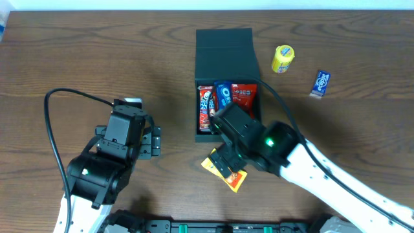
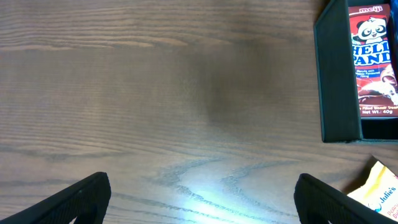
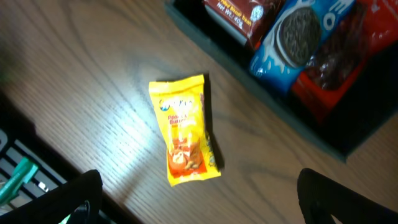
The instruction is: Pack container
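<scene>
We look at one relation: where the yellow packet [image 3: 185, 130] lies against the right end effector [image 3: 198, 186]. In the right wrist view the packet lies flat on the tabletop [image 3: 93, 74], directly ahead of the end effector and between the lines of its two fingers. These are spread wide and hold nothing. The long axis of the packet runs from about 12 to 6 o'clock in this view, leaning a little toward 5. The fingers stand at 9 and 3, so we judge that they would close across the narrow side. That suits a grasp with little or no turning of the wrist.

In the overhead view the container [image 1: 223, 55] is open, its flap at the far end, with three packets [image 1: 226, 103] side by side inside. The yellow packet is at 6 o'clock from it, just beside the near wall.

The left end effector [image 2: 202, 193] is also spread and empty, over bare wood at about 8 o'clock from the container. The right arm is clearly nearer. After the pick, the way to the container goes toward 12 o'clock.
</scene>
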Robot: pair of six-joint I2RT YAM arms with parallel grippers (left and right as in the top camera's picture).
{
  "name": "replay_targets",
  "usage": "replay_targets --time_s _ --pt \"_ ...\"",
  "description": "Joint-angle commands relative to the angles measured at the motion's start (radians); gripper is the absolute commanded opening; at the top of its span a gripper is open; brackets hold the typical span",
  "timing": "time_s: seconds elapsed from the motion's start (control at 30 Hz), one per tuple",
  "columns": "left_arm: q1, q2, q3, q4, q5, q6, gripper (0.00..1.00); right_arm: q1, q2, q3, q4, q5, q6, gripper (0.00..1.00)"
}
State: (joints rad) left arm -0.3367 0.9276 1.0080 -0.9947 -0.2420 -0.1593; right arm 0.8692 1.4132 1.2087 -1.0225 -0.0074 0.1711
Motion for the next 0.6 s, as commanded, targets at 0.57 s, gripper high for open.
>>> replay_targets --time_s 0.57 --pt "0.004 0.002 -0.003 -0.002 0.0 0.006 0.95 0.038 -0.137 -0.367 0.139 -0.04 0.015 0.99"
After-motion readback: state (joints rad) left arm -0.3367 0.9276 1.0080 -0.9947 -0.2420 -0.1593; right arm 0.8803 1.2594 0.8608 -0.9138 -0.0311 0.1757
